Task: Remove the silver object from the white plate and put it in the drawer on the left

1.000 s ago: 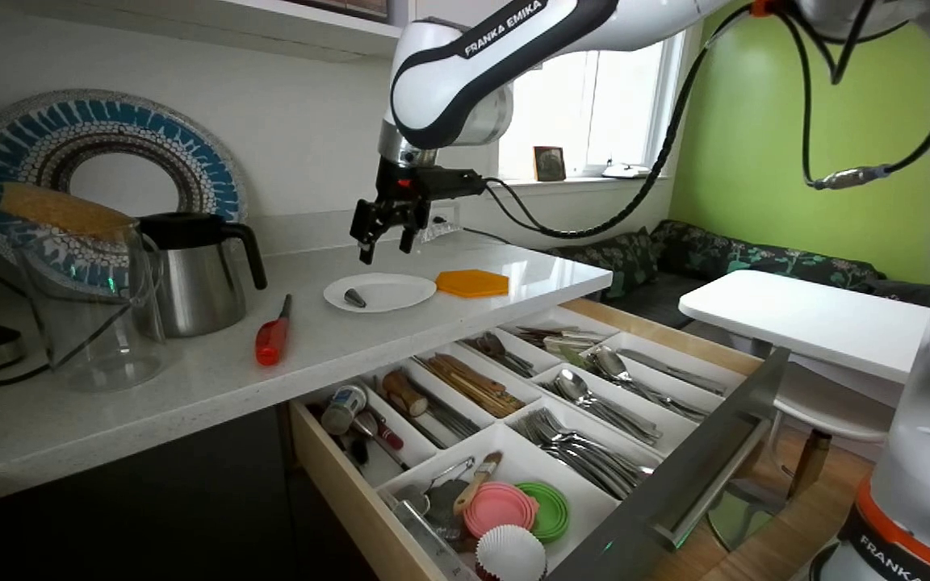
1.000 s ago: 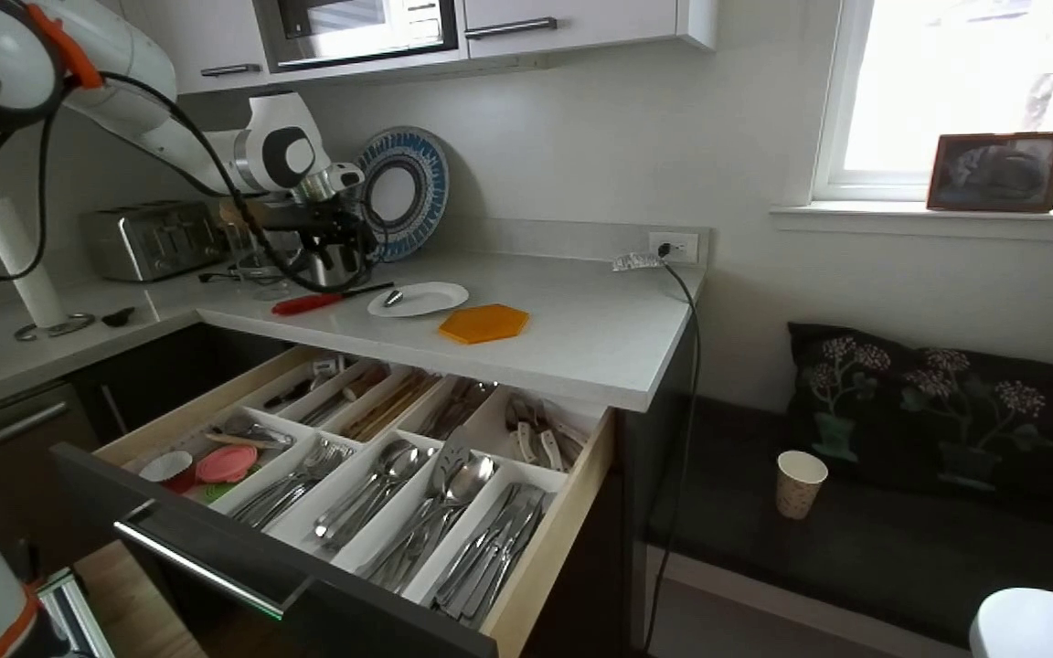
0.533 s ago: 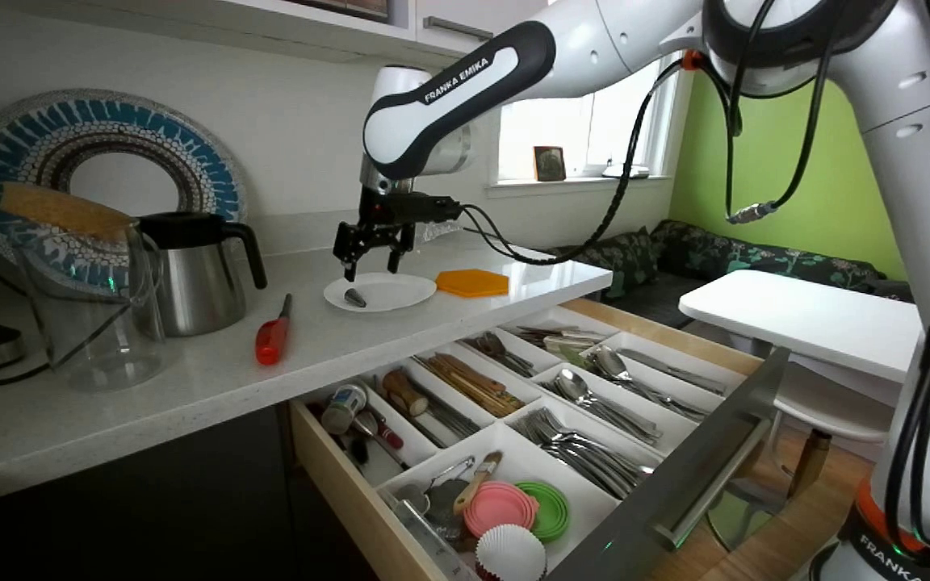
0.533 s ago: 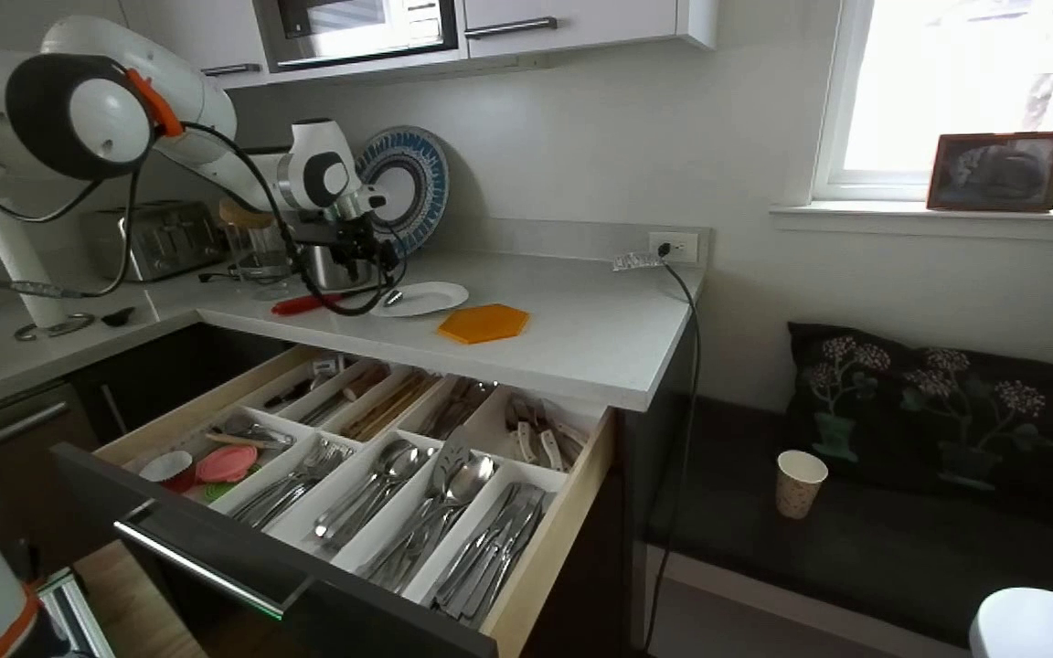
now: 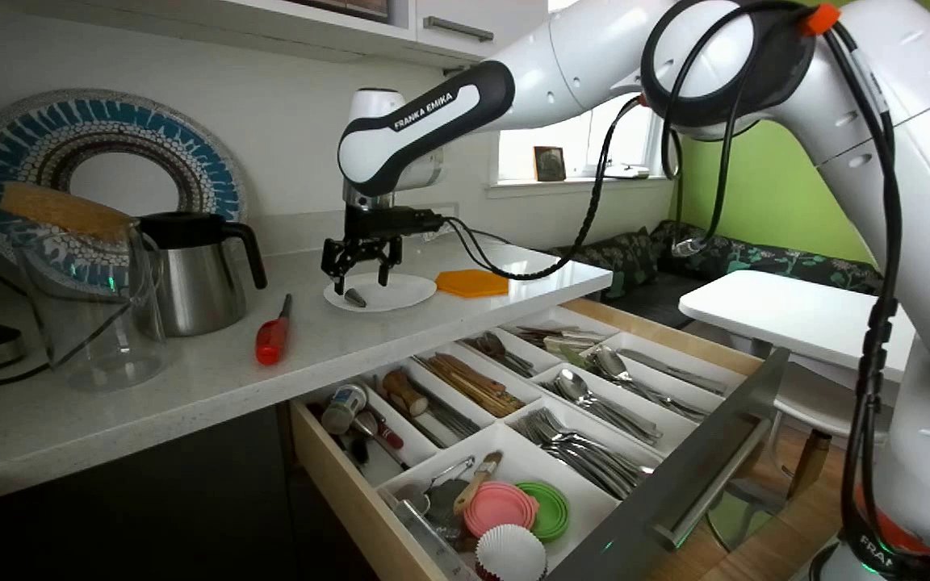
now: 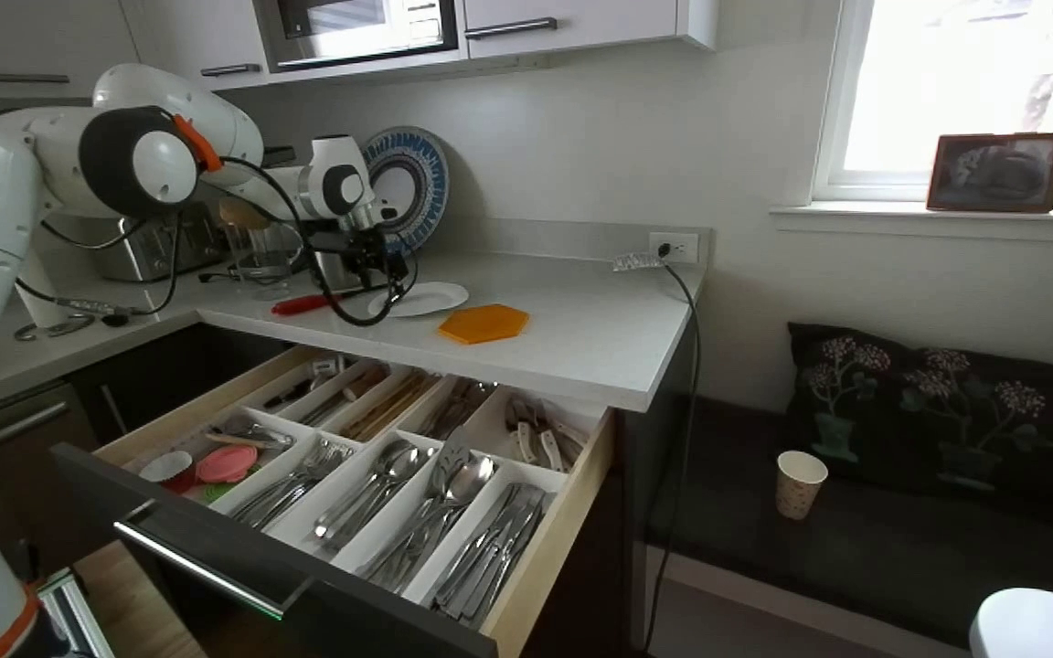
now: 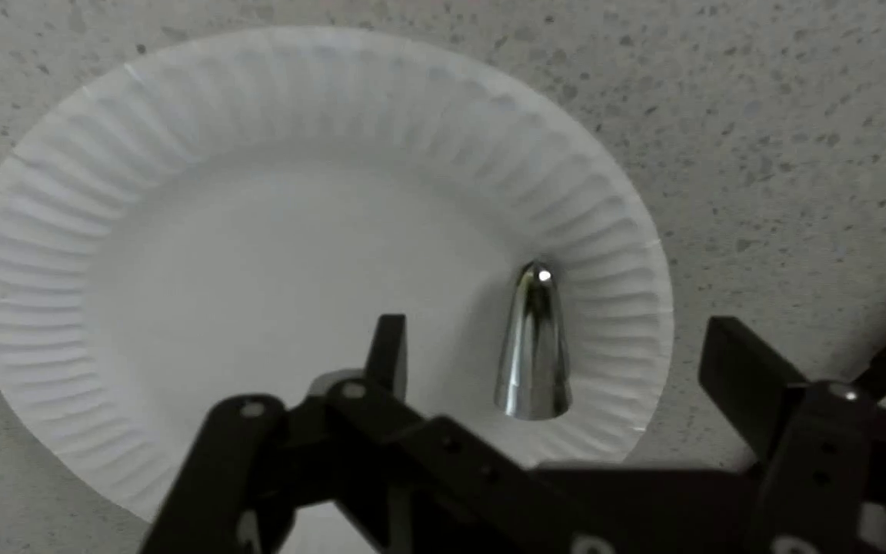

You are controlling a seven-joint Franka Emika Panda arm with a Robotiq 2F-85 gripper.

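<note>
in an exterior view, from left: steel jug (image 5: 200,289), red-handled tool (image 5: 271,339), the gripper (image 5: 362,284) spread wide and empty above the silver object (image 5: 356,298) on the white plate (image 5: 400,297), orange hexagon (image 5: 471,282) beside; counter edge (image 5: 465,325) between plate and drawer (image 5: 352,478).

Bright window (image 6: 956,64); green wall (image 5: 772,190); dark bench (image 6: 735,484)

Silver object (image 7: 534,354) on white plate (image 7: 274,254).

The wrist view looks down, close above the plate (image 7: 274,254). Farther back, in an exterior view, we see the drawer (image 5: 352,500) from its side; in an exterior view, the drawer (image 6: 380,631) from its front. Both share the counter (image 6: 563,302).
</note>
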